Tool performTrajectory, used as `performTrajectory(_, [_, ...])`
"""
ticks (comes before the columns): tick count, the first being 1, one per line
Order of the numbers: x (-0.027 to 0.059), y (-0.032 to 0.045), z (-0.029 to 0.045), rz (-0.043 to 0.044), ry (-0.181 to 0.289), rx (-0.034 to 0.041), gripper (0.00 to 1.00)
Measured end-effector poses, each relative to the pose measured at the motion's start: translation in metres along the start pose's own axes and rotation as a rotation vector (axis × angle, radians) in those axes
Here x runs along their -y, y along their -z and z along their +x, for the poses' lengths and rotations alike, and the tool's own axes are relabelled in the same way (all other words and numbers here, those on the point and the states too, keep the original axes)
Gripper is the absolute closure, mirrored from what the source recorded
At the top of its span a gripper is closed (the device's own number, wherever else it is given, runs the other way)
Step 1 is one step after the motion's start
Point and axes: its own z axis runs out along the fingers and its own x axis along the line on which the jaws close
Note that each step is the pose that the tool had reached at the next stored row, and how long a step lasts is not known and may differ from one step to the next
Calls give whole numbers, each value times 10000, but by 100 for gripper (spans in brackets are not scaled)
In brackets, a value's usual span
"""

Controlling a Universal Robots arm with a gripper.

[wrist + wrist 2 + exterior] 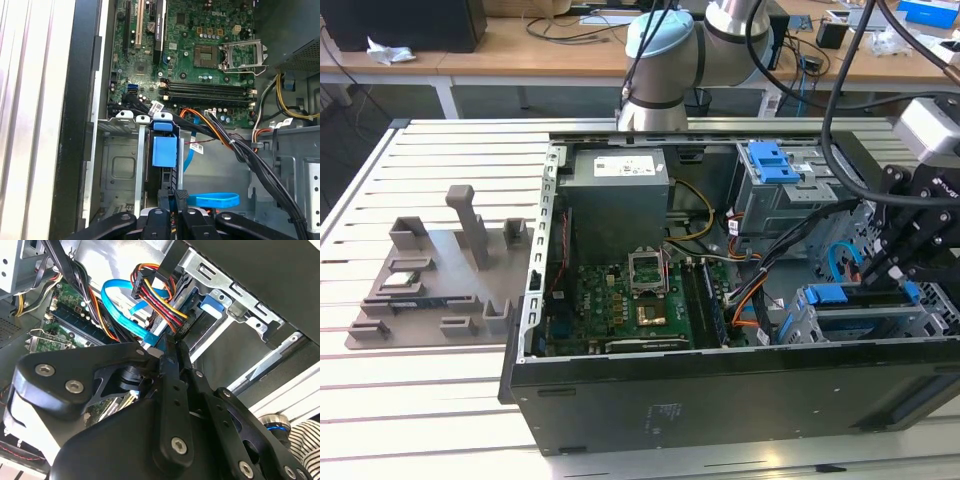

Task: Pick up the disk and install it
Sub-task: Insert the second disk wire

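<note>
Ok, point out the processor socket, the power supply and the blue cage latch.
processor socket (207,56), first wrist view, its centre
power supply (615,205), exterior view, grey face
blue latch (770,160), exterior view, its middle

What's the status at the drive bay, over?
Gripper down inside the computer case, fingers closed on the disk's edge. Disk upright in the lower drive cage. Black cable bundle and blue data cable close alongside.

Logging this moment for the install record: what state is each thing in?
Computer case: side panel off, interior exposed.
CPU socket: latch open, empty.
Disk: standing on edge in the drive bay.
End effector: at the disk's edge.
Blue cable: looped, loose.
</note>
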Motion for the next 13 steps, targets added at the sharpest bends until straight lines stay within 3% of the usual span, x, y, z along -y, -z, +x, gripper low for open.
performTrajectory(13, [5,-14,4,-43,5,1,84])
